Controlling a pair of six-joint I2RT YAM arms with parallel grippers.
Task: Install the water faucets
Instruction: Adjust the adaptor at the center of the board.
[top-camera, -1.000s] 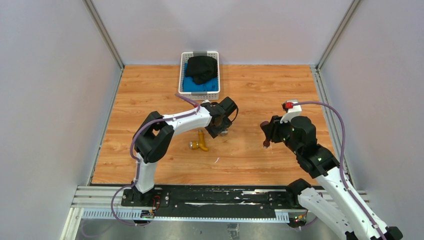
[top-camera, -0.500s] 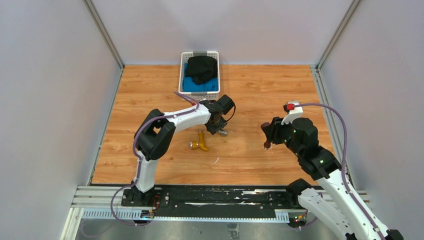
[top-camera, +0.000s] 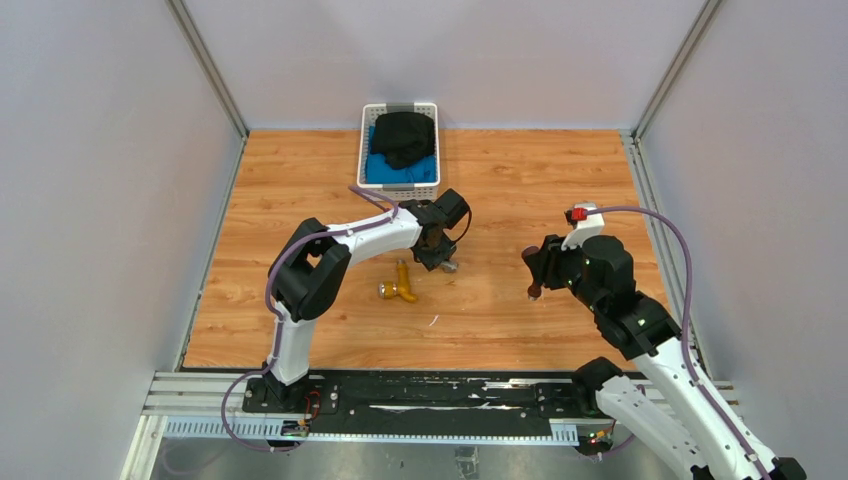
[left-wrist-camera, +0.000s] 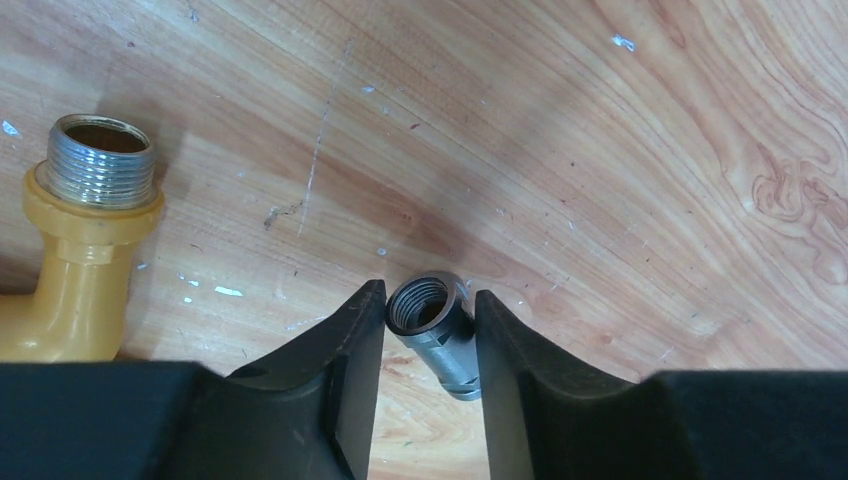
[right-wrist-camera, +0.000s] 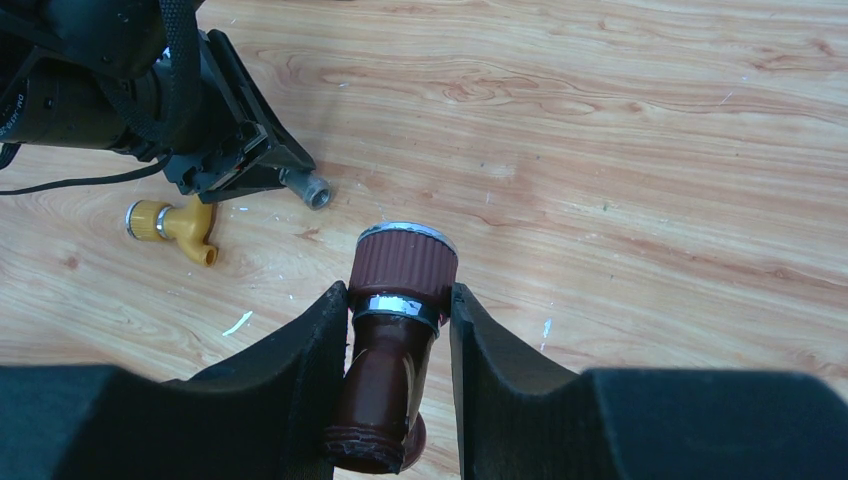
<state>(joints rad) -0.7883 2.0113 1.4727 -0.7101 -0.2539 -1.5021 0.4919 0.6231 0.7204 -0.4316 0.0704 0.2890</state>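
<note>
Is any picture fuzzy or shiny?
Left wrist view: sharp, the fitting and its threads and the table grain show clearly. Right wrist view: light glints on the brown faucet at its silver ring. Top view: even light, no glare, but everything looks tiny.

**Top external view:** fixed high above the near edge of the bench (top-camera: 520, 160), looking down and forward from afar. The whole bench shows, back to the white basket (top-camera: 399, 190).

**Left wrist view:** mounted just behind the left pincer (left-wrist-camera: 428, 300), facing almost straight down, very near the boards. The grey fitting (left-wrist-camera: 440, 345) and brass faucet (left-wrist-camera: 75, 270) loom large.

**Right wrist view:** behind the right pincer (right-wrist-camera: 398, 295), tilted forward and apparently higher, with the reddish-brown faucet (right-wrist-camera: 385, 380) in its foreground.

All three views share the left pincer, grey fitting and brass faucet.
</note>
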